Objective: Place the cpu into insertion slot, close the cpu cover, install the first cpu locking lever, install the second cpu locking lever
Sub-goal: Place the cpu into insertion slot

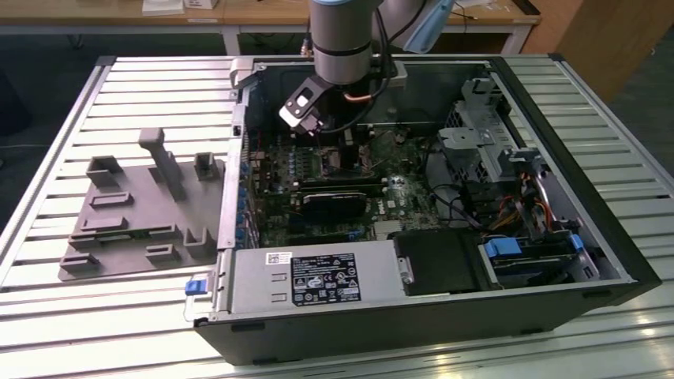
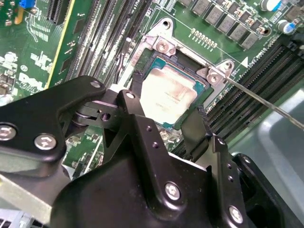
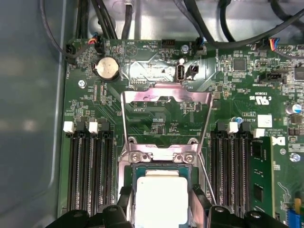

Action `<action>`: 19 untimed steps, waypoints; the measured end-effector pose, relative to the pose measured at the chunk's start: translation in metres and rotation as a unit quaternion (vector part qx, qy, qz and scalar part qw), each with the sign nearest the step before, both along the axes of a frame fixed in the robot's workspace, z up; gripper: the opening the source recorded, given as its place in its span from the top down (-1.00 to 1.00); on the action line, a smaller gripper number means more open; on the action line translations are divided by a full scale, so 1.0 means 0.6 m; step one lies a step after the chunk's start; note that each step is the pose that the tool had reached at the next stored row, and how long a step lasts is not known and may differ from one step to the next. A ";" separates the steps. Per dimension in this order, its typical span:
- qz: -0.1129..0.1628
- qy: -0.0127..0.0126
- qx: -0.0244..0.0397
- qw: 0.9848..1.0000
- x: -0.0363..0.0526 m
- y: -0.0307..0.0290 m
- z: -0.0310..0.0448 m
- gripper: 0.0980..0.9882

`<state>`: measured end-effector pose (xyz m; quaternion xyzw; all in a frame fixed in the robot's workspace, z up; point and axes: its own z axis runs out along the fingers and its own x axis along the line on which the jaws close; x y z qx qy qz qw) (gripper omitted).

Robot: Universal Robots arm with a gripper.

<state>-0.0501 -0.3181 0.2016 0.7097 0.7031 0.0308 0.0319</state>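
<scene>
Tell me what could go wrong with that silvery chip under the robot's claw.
The cpu lies at the insertion slot with the gripper at it; a slight tilt could leave it unseated. The thin lever wire runs close beside the gripper and might snag. The open cpu cover could swing down early.

A: What sort of place is this?
B: A robotics lab or workshop: an open computer case on a slatted metal tabletop, a grey fixture plate at left, wooden desks along the top edge.
</scene>
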 end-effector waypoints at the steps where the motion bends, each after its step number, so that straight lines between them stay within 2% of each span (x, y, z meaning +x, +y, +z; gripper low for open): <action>1: 0.000 0.000 0.000 1.000 0.000 0.0000 0.002 -0.14; 9: 0.000 0.000 0.000 1.000 0.000 0.0000 0.003 -0.10; 10: 0.000 0.000 0.000 1.000 0.000 0.0000 0.003 0.04; 11: 0.000 0.000 0.000 1.000 0.000 0.0000 0.003 0.04; 14: 0.000 0.000 0.000 1.000 0.000 0.0000 0.004 0.44; 15: 0.000 0.000 0.000 1.000 0.000 0.0000 0.004 0.44; 18: 0.000 0.000 0.000 1.000 0.000 0.0000 0.004 0.83; 19: 0.000 0.000 0.000 1.000 0.000 0.0000 0.004 0.83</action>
